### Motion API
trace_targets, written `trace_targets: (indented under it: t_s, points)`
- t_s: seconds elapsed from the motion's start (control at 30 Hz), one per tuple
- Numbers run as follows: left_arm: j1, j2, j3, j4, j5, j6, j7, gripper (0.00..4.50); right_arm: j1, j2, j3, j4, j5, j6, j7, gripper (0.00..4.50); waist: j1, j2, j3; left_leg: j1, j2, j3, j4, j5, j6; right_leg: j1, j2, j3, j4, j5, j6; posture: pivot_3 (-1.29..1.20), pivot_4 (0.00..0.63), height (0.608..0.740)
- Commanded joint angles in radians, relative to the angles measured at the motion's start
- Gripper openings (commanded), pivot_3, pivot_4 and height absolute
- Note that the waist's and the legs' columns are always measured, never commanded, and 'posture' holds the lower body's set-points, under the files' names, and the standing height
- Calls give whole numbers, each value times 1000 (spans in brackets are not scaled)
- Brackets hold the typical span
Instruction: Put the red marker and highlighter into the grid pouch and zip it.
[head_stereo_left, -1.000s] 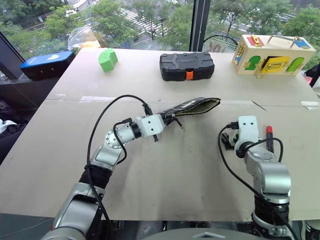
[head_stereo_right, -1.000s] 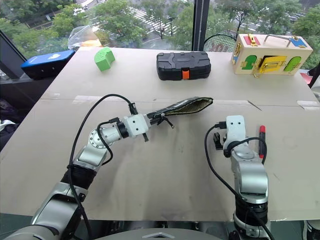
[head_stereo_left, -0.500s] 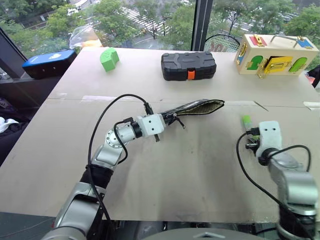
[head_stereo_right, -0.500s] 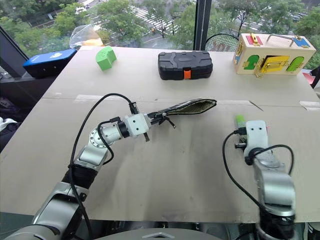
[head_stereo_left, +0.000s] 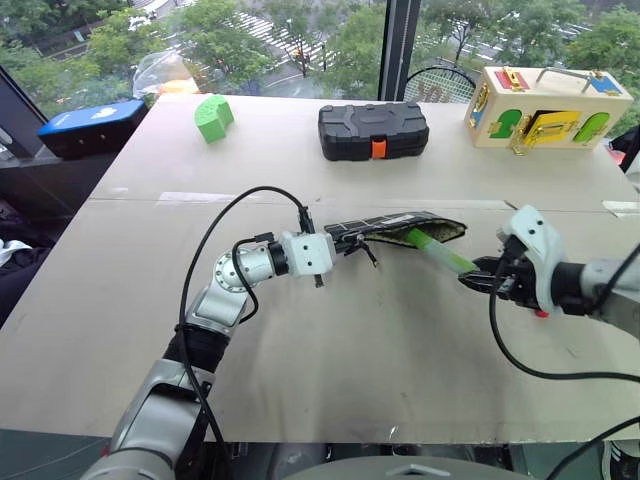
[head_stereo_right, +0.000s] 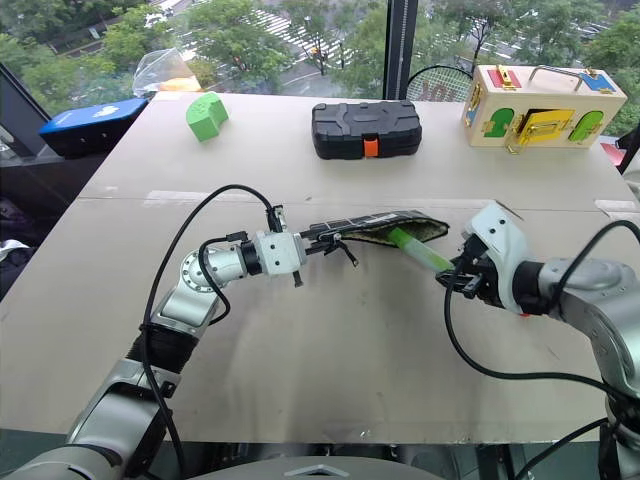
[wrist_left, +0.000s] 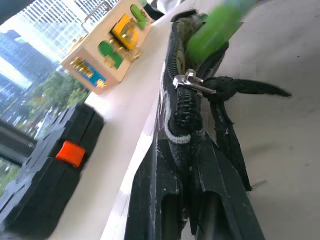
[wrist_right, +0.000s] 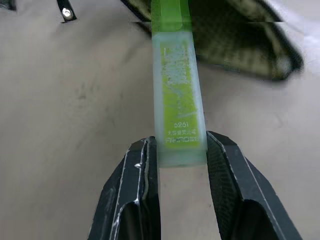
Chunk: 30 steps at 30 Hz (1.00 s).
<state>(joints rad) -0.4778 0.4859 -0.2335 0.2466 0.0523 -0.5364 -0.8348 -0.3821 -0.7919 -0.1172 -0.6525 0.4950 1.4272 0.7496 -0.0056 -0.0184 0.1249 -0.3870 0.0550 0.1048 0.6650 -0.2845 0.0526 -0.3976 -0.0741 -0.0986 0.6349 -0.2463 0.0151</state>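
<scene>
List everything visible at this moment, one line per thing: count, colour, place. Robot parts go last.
highlighter: one, pale green body with bright green cap, held in the right gripper, cap end at the pouch mouth.
grid pouch: one, black with white grid lines, mid-table, mouth open, one end held by the left gripper.
hard case: one, black with orange latch, far middle of table.
house-shaped block: one, green, far left of table.
wooden latch box: one, pale wood with coloured doors, far right corner.
blue-topped device: one, blue and black, beyond the table's far left corner.
table: one, beige.
left gripper: one, black fingers, shut on the pouch end.
right gripper: one, black fingers, shut on the highlighter.
</scene>
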Motion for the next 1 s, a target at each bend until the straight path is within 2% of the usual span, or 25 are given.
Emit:
trace_targets:
  t_s: [0.03,0.2,0.27,0.3,0.33,0.37,0.4,0.43,0.6,0.7,0.77,0.83,1.0]
  points:
    - [11,-3,-15,-108,-17,-25,-7,0,-71,-58,89,68,-10,-83,12,712,0,0,0,0,0,0,0,0,0,0,0,0,-1,0,0,0,150,740]
    - [27,-10,-48,-136,-20,-50,-28,0,-238,-1,280,245,-63,-189,6,712,-8,0,0,0,0,0,0,0,0,0,0,0,-1,0,0,0,150,740]
    - [25,-15,-50,-125,-22,-47,-25,0,-271,5,325,308,-81,-247,32,1718,-6,0,0,0,0,1,0,0,0,0,2,0,0,0,0,0,150,740]
    - [23,-17,-46,-118,-27,-36,-21,0,-279,4,325,325,-86,-259,30,2066,-2,0,0,0,1,1,0,0,0,0,2,0,0,0,0,0,150,740]
    - [22,-19,-40,-111,-30,-26,-18,0,-283,-1,322,333,-95,-270,22,2654,1,1,0,0,0,0,1,0,0,0,2,-1,0,0,0,0,150,740]
    - [18,-17,-34,-98,-29,-20,-15,0,-283,-15,306,327,-93,-275,22,3122,3,1,0,-1,0,0,1,0,0,0,2,-1,0,0,0,0,150,740]
    - [16,-16,-29,-86,-29,-17,-13,0,-280,-26,279,315,-78,-266,27,3336,6,1,0,-1,0,0,1,0,0,0,2,-1,0,0,0,0,150,740]
    - [13,-16,-19,-70,-31,-4,-6,0,-266,-45,227,284,-43,-241,43,3992,6,1,0,-2,0,0,2,1,-1,0,2,-2,-1,0,1,0,150,740]
    - [-12,-11,6,11,-25,2,19,0,-92,-107,-88,92,152,-112,97,3992,25,1,0,-8,0,-4,4,1,-2,0,1,-7,-5,2,3,0,150,740]
    - [-32,-7,12,58,-20,-19,18,0,34,-24,-303,-9,201,-26,20,3992,23,0,0,-8,0,-6,4,0,-1,2,0,-9,-7,3,4,0,150,740]
    - [-51,-7,13,92,-18,-34,15,0,125,43,-379,-62,148,-20,-85,3992,22,0,0,-9,0,-7,4,-1,2,2,-1,-10,-7,3,5,0,150,740]
    - [-74,-7,13,122,-16,-51,13,0,194,111,-410,-95,79,-11,-205,3992,23,0,0,-9,0,-8,4,-1,2,2,-1,-10,-7,3,5,0,150,740]
    - [-110,-8,-1,168,-11,-108,-5,0,352,168,-281,-10,-187,-78,-517,3992,20,0,-1,-8,-1,-6,5,1,-1,2,1,-9,-6,3,5,0,150,740]
